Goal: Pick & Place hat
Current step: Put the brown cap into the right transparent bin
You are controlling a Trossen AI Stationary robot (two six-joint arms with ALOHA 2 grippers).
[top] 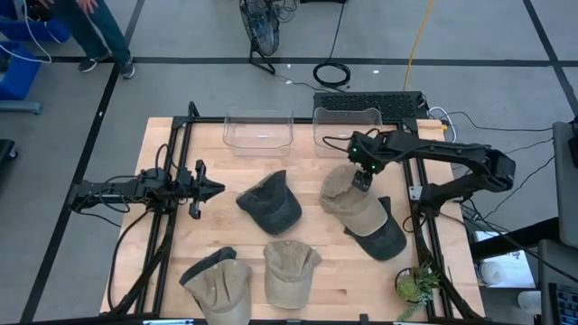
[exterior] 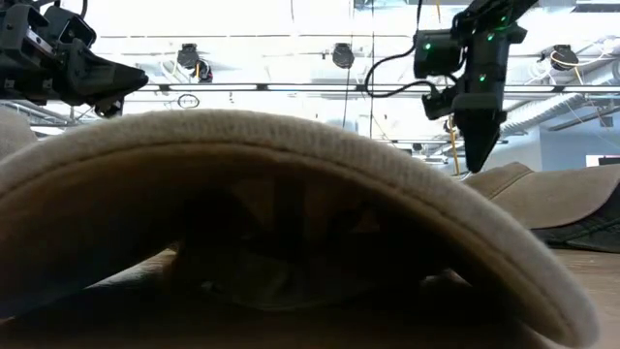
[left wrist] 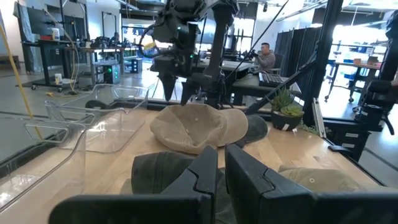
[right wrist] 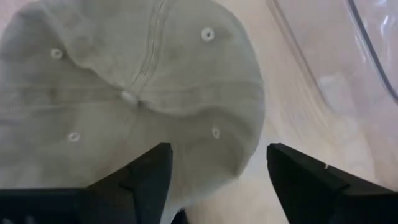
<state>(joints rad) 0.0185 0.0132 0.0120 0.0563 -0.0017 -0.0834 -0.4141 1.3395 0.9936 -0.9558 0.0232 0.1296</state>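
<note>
The right hand [top: 362,181] hovers over the tan hat [top: 348,200], fingers apart and nothing held. Next, I judge, it should descend and pinch the crown. The left hand [top: 213,189] waits, fingers together

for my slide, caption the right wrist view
Right hand open just above a tan cap, beside a clear bin.

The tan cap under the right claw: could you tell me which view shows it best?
The right wrist view: the tan cap fills it, crown button and eyelets plain. The high view shows it whole but small, the left wrist view from the side, and the low view only partly.
</note>
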